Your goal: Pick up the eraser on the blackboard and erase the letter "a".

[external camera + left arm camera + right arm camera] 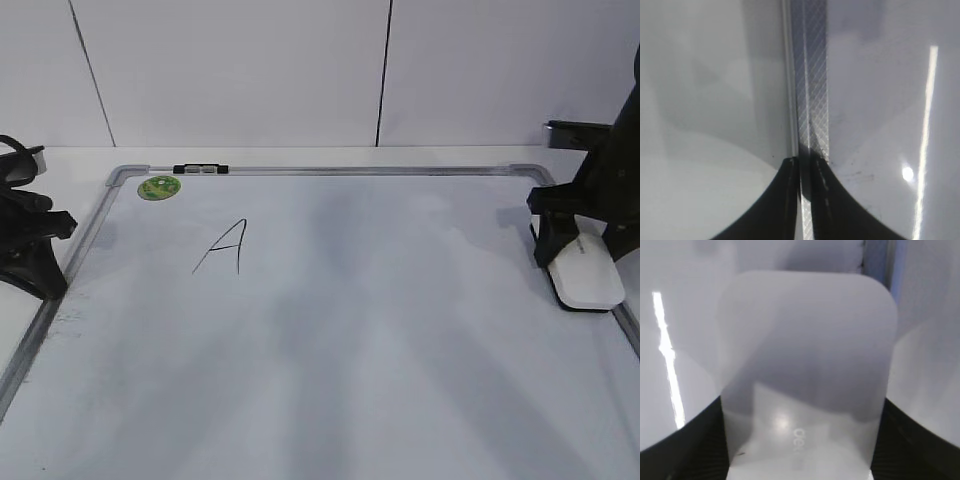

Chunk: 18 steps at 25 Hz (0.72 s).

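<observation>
The blackboard [400, 320] is a large white dry-erase board with a grey metal frame. The white eraser [586, 276] rests on the board at its right edge. My right gripper [572, 258] is down at the eraser; in the right wrist view the eraser [805, 350] fills the frame and the gripper's [802, 445] black fingers press against both its sides. My left gripper [42, 262] is shut and empty over the board's left frame [812, 100]. No lowercase "a" shows on the board.
A tall capital "A" [225, 247] in black marker is at the upper left of the board. A round green sticker [159, 186] sits in the top-left corner, a small black and grey clip [200, 169] on the top frame. A white wall stands behind.
</observation>
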Each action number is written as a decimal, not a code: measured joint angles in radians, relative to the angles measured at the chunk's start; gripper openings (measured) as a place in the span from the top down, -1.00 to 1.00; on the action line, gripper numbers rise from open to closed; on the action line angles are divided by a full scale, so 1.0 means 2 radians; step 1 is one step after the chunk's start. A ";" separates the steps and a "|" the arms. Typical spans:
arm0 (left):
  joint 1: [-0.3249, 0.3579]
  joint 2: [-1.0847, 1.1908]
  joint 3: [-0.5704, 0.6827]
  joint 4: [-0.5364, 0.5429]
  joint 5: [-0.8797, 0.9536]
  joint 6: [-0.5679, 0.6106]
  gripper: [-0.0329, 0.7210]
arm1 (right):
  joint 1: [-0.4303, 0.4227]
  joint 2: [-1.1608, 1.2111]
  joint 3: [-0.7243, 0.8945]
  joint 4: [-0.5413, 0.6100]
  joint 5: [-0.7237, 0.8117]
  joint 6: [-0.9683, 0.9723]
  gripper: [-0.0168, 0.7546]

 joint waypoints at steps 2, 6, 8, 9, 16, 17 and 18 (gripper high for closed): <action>0.000 0.000 0.000 0.000 0.000 0.000 0.81 | 0.000 0.000 0.000 0.000 0.002 -0.002 -0.50; 0.000 0.000 0.000 0.000 0.000 0.000 0.81 | 0.000 0.000 0.000 0.000 0.004 -0.003 -0.59; 0.000 0.000 0.000 -0.001 0.000 0.000 0.81 | 0.000 0.000 0.000 0.000 0.004 -0.003 -0.64; 0.000 0.000 0.000 -0.001 0.000 0.000 0.81 | 0.000 0.000 0.000 0.000 0.004 -0.003 -0.65; 0.000 0.000 0.000 -0.001 0.000 0.000 0.81 | 0.000 0.000 0.000 -0.004 0.008 -0.003 -0.66; 0.000 0.000 0.000 -0.001 0.000 0.000 0.81 | 0.000 0.000 -0.002 -0.007 0.012 -0.003 -0.66; 0.000 0.000 0.000 -0.001 0.000 0.000 0.81 | 0.000 0.000 -0.006 -0.009 0.019 -0.003 -0.66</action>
